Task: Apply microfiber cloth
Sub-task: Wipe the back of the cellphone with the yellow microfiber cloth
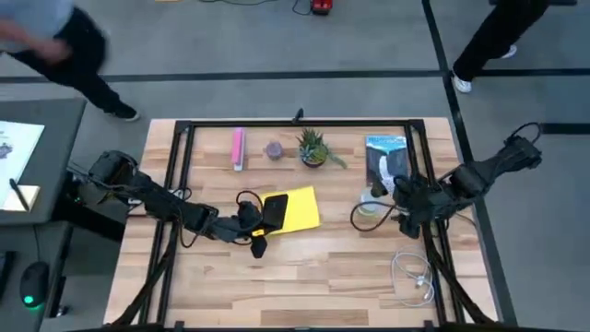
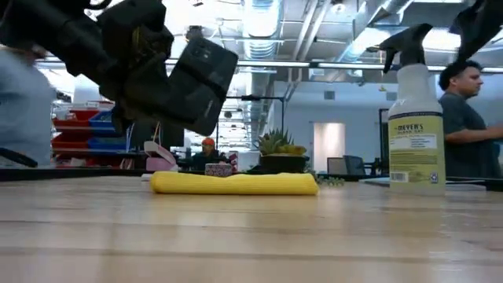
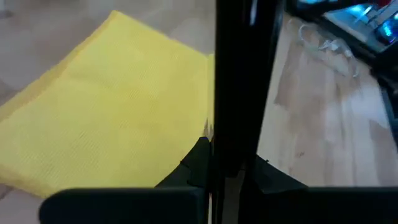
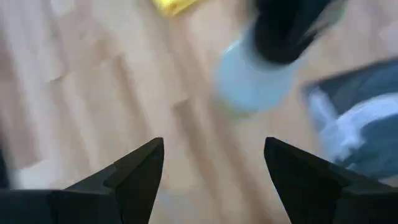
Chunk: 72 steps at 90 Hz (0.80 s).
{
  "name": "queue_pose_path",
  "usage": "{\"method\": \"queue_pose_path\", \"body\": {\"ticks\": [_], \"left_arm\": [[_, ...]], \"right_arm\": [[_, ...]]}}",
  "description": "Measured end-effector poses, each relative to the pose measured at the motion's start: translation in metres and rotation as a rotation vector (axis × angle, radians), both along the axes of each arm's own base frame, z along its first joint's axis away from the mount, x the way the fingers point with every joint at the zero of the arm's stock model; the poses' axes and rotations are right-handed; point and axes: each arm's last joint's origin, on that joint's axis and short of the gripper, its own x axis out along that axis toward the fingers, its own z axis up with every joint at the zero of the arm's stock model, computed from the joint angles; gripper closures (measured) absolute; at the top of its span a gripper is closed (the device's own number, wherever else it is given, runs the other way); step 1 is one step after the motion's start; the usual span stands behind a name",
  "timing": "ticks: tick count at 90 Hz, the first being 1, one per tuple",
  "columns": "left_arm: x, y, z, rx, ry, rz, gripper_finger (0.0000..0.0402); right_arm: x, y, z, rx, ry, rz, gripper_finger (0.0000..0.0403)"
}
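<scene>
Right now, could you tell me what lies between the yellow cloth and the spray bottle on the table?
In the high view, only bare wood separates the yellow cloth from the spray bottle; the plant sits farther back.

A pink narrow bar (image 1: 238,148) lies at the upper left of the wooden table (image 1: 304,277) in the high view, with a small purple lump (image 1: 274,149) just to its right and a potted spiky plant (image 1: 313,148) next along the same top row. A spray bottle (image 2: 416,118) stands upright at the right of the low view, its label reading "Meyer's". A blue and white packet (image 1: 385,157) lies at the upper right, and a coiled white cable (image 1: 413,275) sits at the lower right. Two people walk on the grey floor beyond the top edge: one at the upper left (image 1: 64,46), one at the upper right (image 1: 493,41).
</scene>
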Motion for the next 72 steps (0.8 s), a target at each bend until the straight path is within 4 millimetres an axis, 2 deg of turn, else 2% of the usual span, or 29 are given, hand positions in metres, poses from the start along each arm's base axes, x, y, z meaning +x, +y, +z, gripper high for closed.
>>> {"method": "queue_pose_path", "body": {"ticks": [6, 15, 26, 35, 43, 54, 72], "left_arm": [[-0.001, -0.001, 0.001, 0.002, -0.001, 0.005, 0.0391], [-0.003, -0.003, 0.0, -0.026, 0.003, 0.008, 0.0391], [-0.003, -0.006, -0.001, -0.098, 0.006, -0.036, 0.0391], [-0.005, -0.006, -0.005, -0.142, 0.048, -0.077, 0.0391], [-0.011, -0.004, -0.015, -0.175, 0.087, -0.072, 0.0391], [-0.02, -0.001, -0.026, -0.225, 0.108, -0.043, 0.0391], [-0.039, -0.005, -0.03, -0.283, 0.105, -0.067, 0.0391]], "right_arm": [[0.011, 0.017, 0.001, 0.03, -0.026, 0.066, 0.0134], [0.034, 0.052, -0.004, 0.051, -0.148, 0.216, 0.0134], [0.071, 0.091, -0.018, -0.049, -0.343, 0.351, 0.0134], [0.108, 0.105, -0.037, -0.149, -0.433, 0.417, 0.0134], [0.14, 0.104, -0.057, -0.217, -0.459, 0.434, 0.0134], [0.176, 0.087, -0.084, -0.291, -0.441, 0.433, 0.0134], [0.232, 0.034, -0.131, -0.32, -0.425, 0.4, 0.0135]]}}
